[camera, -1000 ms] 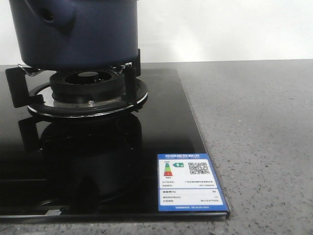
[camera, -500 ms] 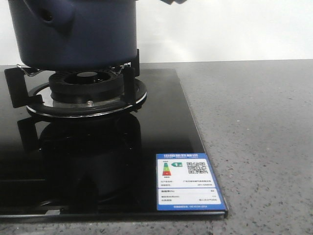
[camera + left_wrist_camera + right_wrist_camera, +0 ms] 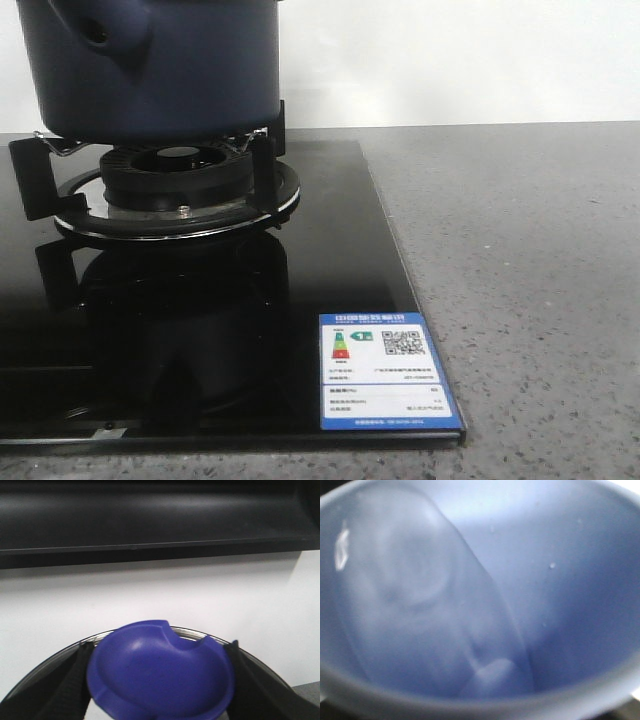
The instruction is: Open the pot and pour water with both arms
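Note:
The dark navy pot (image 3: 150, 70) stands on the gas burner (image 3: 180, 165) at the back left, its stubby handle (image 3: 108, 30) facing me; its top is cut off by the frame. In the left wrist view my left gripper (image 3: 160, 650) is shut on the lid's blue knob (image 3: 160, 680), black fingers (image 3: 70, 690) on either side, with the lid's metal rim (image 3: 190, 631) showing behind it. The inside of a light blue cup (image 3: 520, 555) fills the right wrist view, blurred and very close; my right gripper's fingers are hidden behind it. Neither gripper shows in the front view.
The burner sits on a black glass hob (image 3: 200, 330) with a blue energy label (image 3: 388, 372) at its front right corner. Grey speckled counter (image 3: 520, 250) lies to the right. Beyond the lid are a white wall and a black range hood (image 3: 150, 520).
A dark grey object that peeked in at the top edge right of the pot half a second ago has left the front view. The pot has not moved.

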